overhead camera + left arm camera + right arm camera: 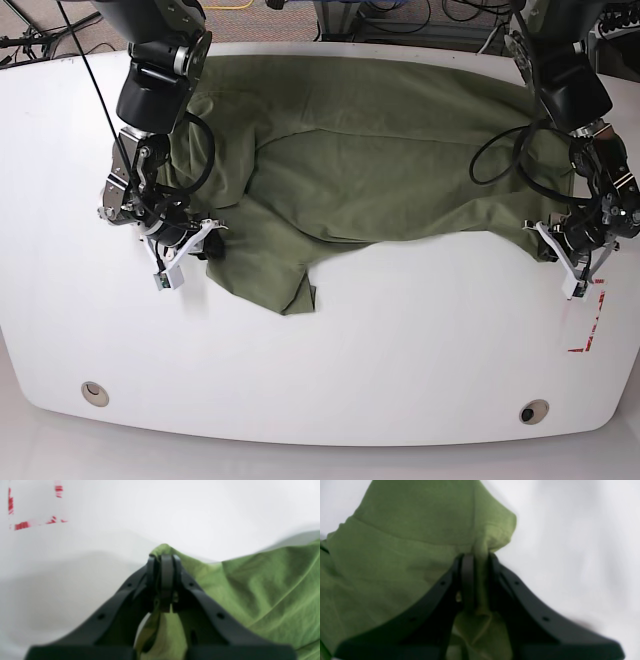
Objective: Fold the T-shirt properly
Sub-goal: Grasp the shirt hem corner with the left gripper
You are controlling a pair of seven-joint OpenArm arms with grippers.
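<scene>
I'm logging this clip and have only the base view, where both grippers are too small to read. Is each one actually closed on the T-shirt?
Observer: Yes for the left gripper. Its wrist camera shows the jaws shut with a corner of the T-shirt pinched between them.
Operator: And the other arm?
Observer: The right gripper is also shut on the shirt, with a strip of green cloth running down between the fingers.
Operator: Does cloth come out behind the jaws, or is only the very edge caught?
Observer: In both wrist views, fabric hangs below the pinch point, between the finger bases.
</scene>
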